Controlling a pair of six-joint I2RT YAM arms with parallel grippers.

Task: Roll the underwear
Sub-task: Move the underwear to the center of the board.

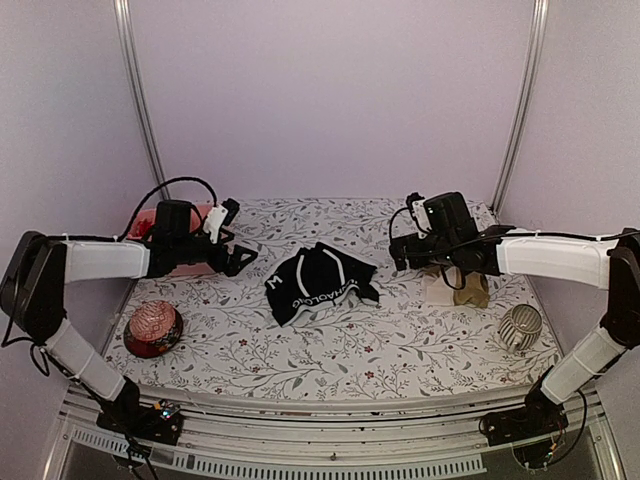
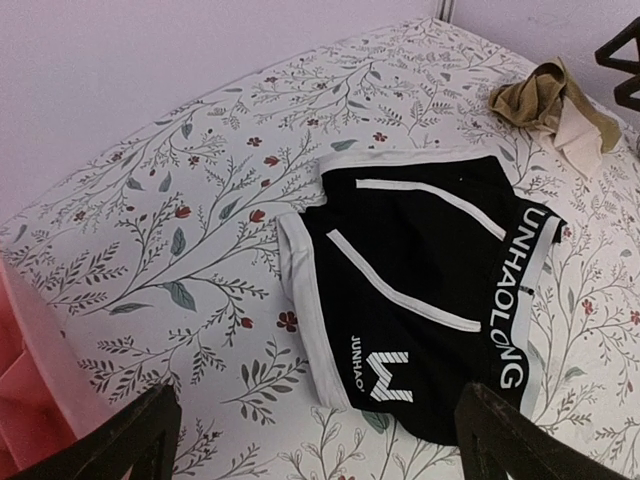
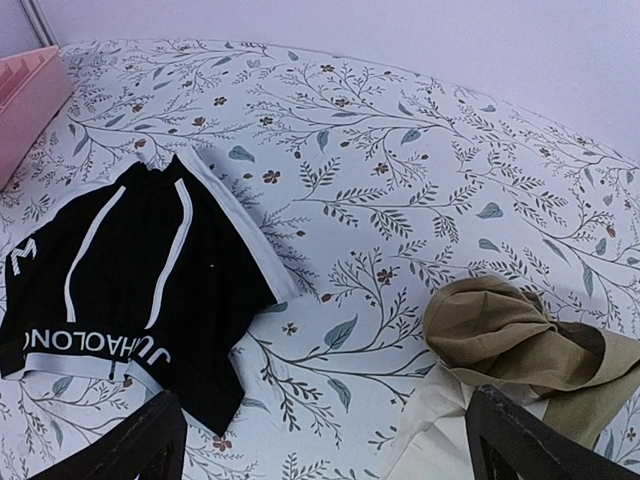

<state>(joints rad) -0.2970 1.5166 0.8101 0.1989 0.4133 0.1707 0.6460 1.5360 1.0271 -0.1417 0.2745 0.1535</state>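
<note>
- Lying near the middle of the flower-patterned desk [image 1: 400, 345] is the black underwear [image 1: 322, 285], loosely spread out, with white trim and a white-lettered waistband.
- The tan underwear [image 1: 470, 292] sits crumpled to its right, well apart from it. In the top view it is partly hidden beneath the right arm [image 1: 555, 255].
- The left end effector [image 1: 240, 232] hovers above the desk, left of the black underwear. It is released, with its fingers [image 2: 120, 440] spread wide and nothing between them.
- The left wrist camera shows the black underwear flat on the desk ahead of those fingers, with the tan underwear at the far right.
- The right end effector [image 1: 402, 232] hovers to the right of the black underwear and just beside the tan underwear. It is also released, spread wide and grasping nothing.
- The right wrist camera shows the black underwear at the left and the tan underwear bunched near the right-hand finger.
- A pink bin [image 1: 150, 222] stands at the far left, behind the left end effector.
- A red bowl [image 1: 153, 328] sits near left, and a ribbed silver cup [image 1: 520, 328] near right.
</note>
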